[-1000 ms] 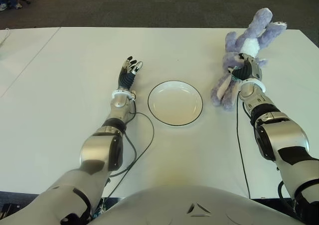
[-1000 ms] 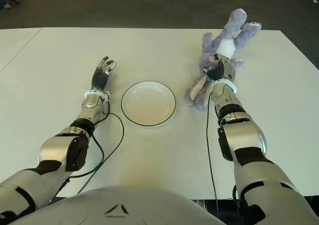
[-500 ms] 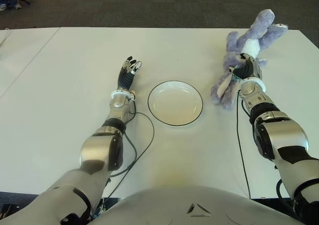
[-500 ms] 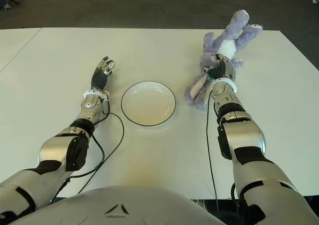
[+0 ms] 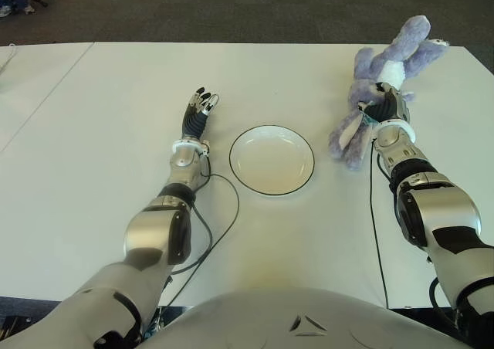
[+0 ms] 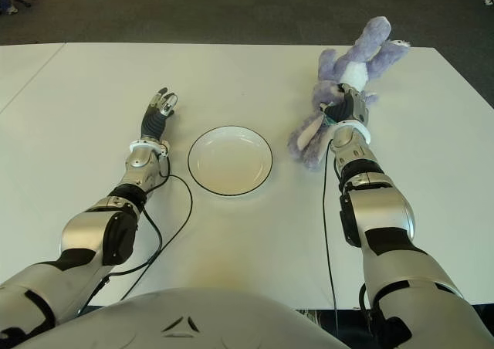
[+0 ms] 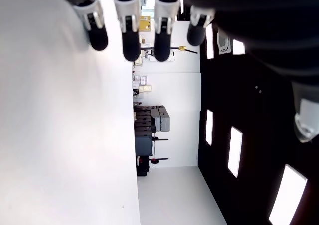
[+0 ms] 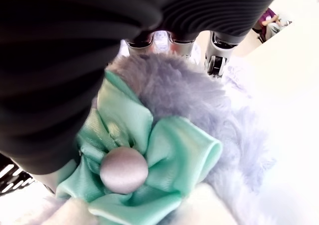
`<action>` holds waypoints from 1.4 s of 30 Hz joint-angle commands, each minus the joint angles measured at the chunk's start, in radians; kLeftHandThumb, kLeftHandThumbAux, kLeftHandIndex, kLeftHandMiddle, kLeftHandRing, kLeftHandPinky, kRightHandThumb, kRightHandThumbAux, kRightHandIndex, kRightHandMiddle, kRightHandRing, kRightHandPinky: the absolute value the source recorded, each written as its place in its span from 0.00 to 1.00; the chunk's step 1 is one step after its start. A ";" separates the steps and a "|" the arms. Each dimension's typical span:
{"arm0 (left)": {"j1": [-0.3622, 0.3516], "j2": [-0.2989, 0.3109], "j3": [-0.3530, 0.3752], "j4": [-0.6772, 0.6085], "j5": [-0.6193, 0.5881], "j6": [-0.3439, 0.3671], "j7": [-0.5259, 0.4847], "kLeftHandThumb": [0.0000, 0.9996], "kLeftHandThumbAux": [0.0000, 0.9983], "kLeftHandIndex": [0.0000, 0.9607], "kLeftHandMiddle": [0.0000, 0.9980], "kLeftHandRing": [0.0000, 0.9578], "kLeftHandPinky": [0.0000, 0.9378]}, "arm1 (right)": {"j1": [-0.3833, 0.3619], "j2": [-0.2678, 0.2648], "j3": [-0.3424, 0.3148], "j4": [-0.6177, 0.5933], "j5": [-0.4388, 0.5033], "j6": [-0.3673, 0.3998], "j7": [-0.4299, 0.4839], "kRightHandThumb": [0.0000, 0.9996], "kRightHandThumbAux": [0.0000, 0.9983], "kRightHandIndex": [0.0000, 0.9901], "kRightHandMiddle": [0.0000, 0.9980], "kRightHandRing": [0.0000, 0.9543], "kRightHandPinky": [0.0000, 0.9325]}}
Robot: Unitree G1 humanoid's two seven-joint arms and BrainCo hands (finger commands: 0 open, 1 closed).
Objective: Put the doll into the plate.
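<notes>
Doll [image 5: 376, 86] at upper right of frame, touched by open fingers [image 8: 215, 56] of right hand [image 5: 384, 110]; plate [image 5: 272, 159] at centre; left hand [image 5: 199, 110] open beside it.

office: dark carpet [image 5: 231, 9], white table [image 5: 116, 79].

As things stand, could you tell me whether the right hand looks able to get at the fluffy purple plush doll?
Probably yes: the right hand is already on the purple plush doll, its fingers sunk in fur beside the green bow, with nothing between them.
</notes>
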 commanded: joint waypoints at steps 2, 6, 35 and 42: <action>0.173 -0.042 0.020 0.106 -0.016 0.138 -0.027 0.00 0.44 0.09 0.14 0.13 0.11 | 0.036 -0.001 -0.026 0.056 0.032 0.044 0.032 0.71 0.71 0.45 0.82 0.86 0.90; 0.173 -0.043 0.021 0.106 -0.012 0.136 -0.028 0.00 0.44 0.08 0.14 0.13 0.11 | 0.020 0.001 -0.035 0.052 0.040 0.023 0.022 0.71 0.71 0.45 0.81 0.86 0.90; 0.163 -0.064 0.041 0.108 -0.027 0.138 -0.036 0.00 0.40 0.08 0.14 0.14 0.12 | -0.056 -0.040 0.089 -0.107 -0.046 -0.375 -0.177 0.70 0.71 0.44 0.85 0.90 0.89; 0.157 -0.067 0.038 0.108 -0.023 0.144 -0.020 0.00 0.41 0.09 0.15 0.15 0.12 | -0.055 -0.053 0.105 -0.137 -0.063 -0.395 -0.198 0.70 0.71 0.44 0.86 0.90 0.90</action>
